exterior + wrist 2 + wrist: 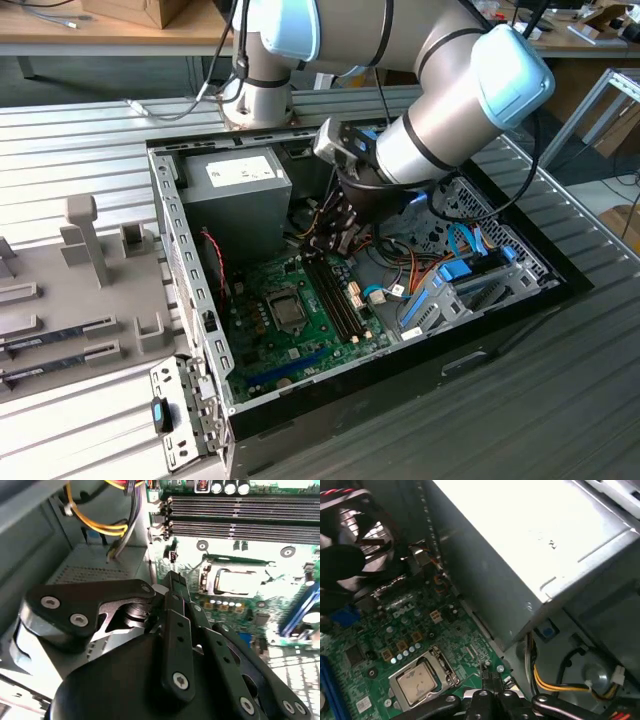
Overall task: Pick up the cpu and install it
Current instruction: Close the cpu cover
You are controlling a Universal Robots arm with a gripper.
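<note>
1. the big open computer case (pixel 190 300) lay on a table of metal slats (pixel 80 140). the robot arm (pixel 450 110) reached down into it and hid much of the back of the case in the exterior view.

2. a grey power box (pixel 235 200) sat in the back corner of the case, toward the exterior view's left. in the first wrist view its pale top (pixel 530 535) glared bright, but a few small dark marks on it could be made out.

3. the green board (pixel 300 320) lay flat on the floor of the case. long black memory slots (pixel 240 510) ran across it near the socket. a dark fan (pixel 355 540) was cut off at the picture's edge in the first wrist view.

4. the gripper (pixel 340 225) hung above the board, just beside the power box. in the second wrist view its black links (pixel 175 630) covered much of the picture. the finger tips (pixel 492 680) looked close together with nothing between them, so the hand looked shut and held nothing.

5. coloured wires (pixel 100 525) bent by the case wall; some of their ends showed.

6. the cpu (pixel 420 680) sat flat inside the socket frame (pixel 215 580) on the board, near the gripper but not touching it. in the second wrist view the cpu (pixel 235 582) shone almost white. in the exterior view it was a small dark square (pixel 288 312), too small to see well.
</note>
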